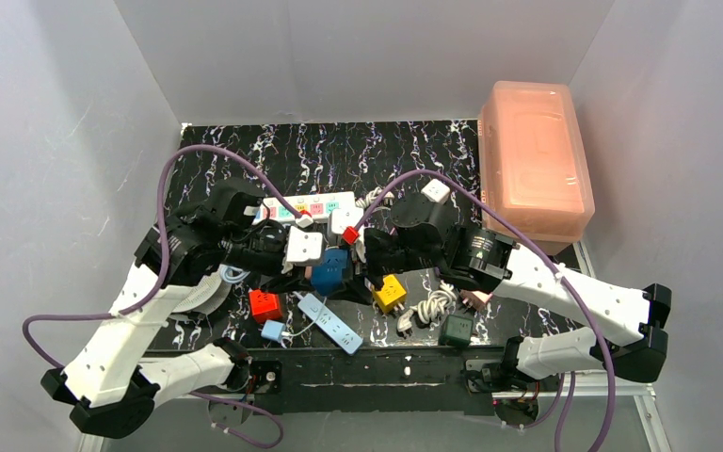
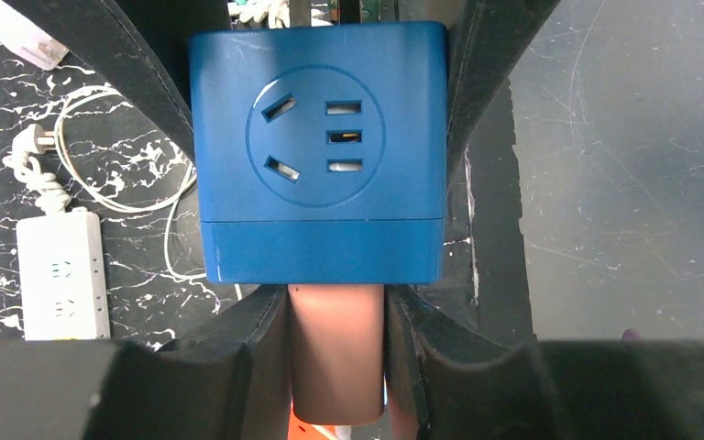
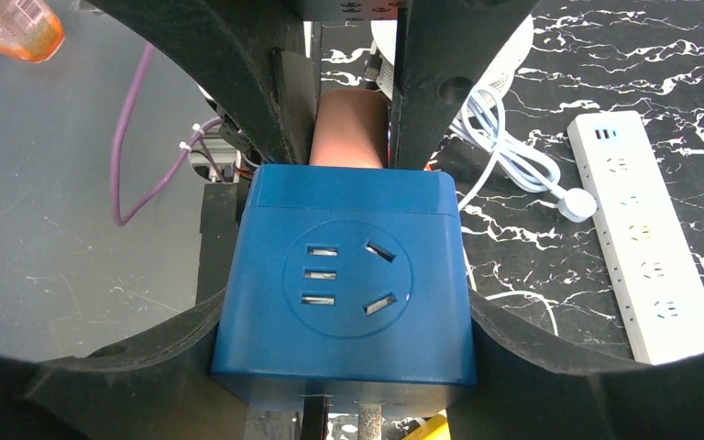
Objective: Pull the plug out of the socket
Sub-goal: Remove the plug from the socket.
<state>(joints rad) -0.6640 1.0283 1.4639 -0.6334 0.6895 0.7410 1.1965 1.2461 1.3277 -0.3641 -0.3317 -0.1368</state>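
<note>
A blue cube socket is held above the black marbled mat between both arms. A brown plug sticks out of the cube's side facing the left arm, still seated against it. My left gripper is shut on that plug, fingers pressed to both sides. The plug shows beyond the cube in the right wrist view. My right gripper is shut on the cube's flanks. In the top view the left gripper and right gripper meet at the cube.
A long white power strip with pastel outlets lies behind the grippers. Red, yellow, dark green and white cubes, a light-blue strip and loose cords surround them. A salmon lidded bin stands back right.
</note>
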